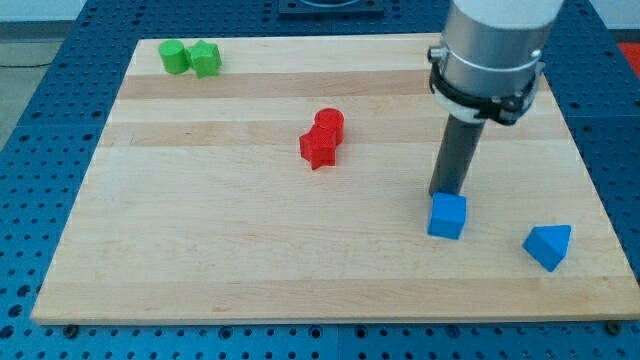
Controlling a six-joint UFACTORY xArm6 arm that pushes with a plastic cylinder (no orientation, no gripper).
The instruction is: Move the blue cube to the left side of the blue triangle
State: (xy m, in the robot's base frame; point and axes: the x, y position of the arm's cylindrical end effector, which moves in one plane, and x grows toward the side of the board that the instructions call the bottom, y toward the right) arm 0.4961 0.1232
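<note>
The blue cube sits on the wooden board at the lower right. The blue triangle lies to its right, near the board's right edge, with a gap between them. My tip stands right at the cube's top edge, touching or almost touching it from the side toward the view's top. The rod rises from there to the grey arm at the view's top right.
A red cylinder and a red star-shaped block touch each other near the board's middle. Two green blocks sit side by side at the top left corner. The board lies on a blue perforated table.
</note>
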